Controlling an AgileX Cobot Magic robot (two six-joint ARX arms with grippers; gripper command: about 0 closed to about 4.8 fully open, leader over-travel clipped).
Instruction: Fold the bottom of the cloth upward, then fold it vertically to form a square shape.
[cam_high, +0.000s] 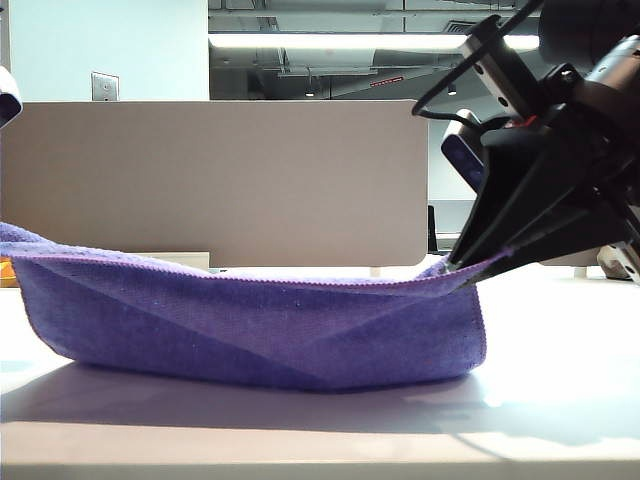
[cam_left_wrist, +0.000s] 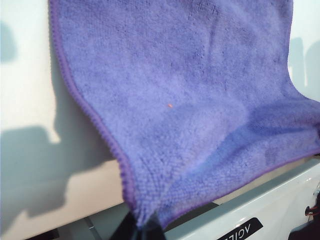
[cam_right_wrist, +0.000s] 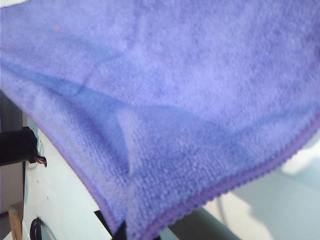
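Above the table (cam_high: 560, 400), left claw (cam_left_wrist: 142, 227) and right claw (cam_high: 462, 264) clamp cloth (cam_high: 250, 320) corners.

A white bench (cam_high: 560, 400) carries the scene, its smooth top running across the whole exterior view, with a pale front edge along the near side. Lying on it, besides an orange object at the left edge, is the purple cloth (cam_high: 250, 330), and only its sagging lower fold touches the surface. That fold rests below and to the left of the right gripper (cam_high: 462, 264), which pinches the raised corner above the bench, jaws closed on the hem. The opposite corner is lifted clear of the bench by the left gripper (cam_left_wrist: 142, 227), closed on it too. Soft shadows fall on the bench under and in front of the cloth.
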